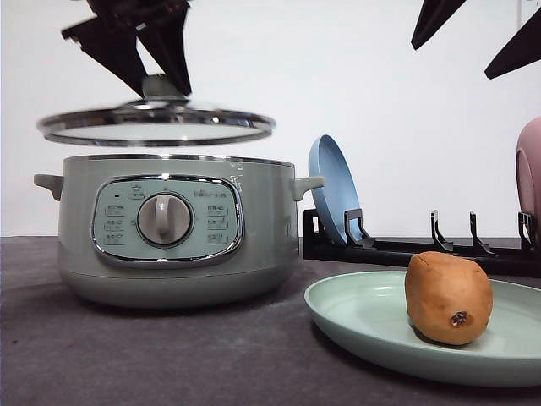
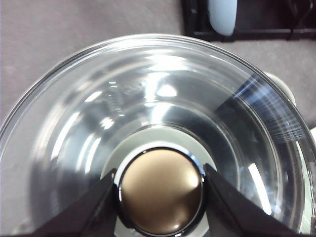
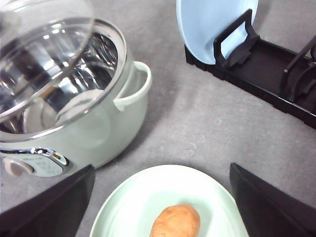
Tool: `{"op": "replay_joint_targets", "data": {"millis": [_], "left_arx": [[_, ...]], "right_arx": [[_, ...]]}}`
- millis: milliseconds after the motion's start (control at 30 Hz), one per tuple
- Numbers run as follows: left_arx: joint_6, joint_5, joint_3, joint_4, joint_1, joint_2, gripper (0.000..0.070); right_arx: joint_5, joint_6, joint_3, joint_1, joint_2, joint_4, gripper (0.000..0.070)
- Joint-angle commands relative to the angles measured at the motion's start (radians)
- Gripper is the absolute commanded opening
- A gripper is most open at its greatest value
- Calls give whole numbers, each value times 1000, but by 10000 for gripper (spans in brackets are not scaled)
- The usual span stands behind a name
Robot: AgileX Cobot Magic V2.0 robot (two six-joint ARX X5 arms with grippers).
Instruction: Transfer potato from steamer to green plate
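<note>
The brown-orange potato rests on the pale green plate at the front right. Left of it stands the sage-green steamer, uncovered. Its glass lid hangs level a little above the pot. My left gripper is shut on the lid's knob. My right gripper hangs open high above the plate, nothing between its fingers.
A black dish rack stands behind the plate, holding a blue plate upright at its left end and a pink plate at the right edge. Dark grey table lies in front.
</note>
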Motion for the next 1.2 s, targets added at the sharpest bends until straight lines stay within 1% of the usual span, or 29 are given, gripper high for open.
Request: {"op": "replay_joint_targets", "data": {"millis": [0, 333, 500, 1167], "left_arx": [[-1, 4, 25, 46, -9, 12, 0], [-2, 4, 25, 69, -15, 56, 0], [-2, 4, 25, 71, -20, 69, 0], [-3, 3, 25, 81, -36, 71, 0]], "right_arx": [[5, -13, 12, 5, 6, 5, 549], [7, -15, 12, 5, 6, -5, 549], [30, -20, 12, 5, 6, -6, 550], [30, -21, 12, 5, 7, -19, 550]]}}
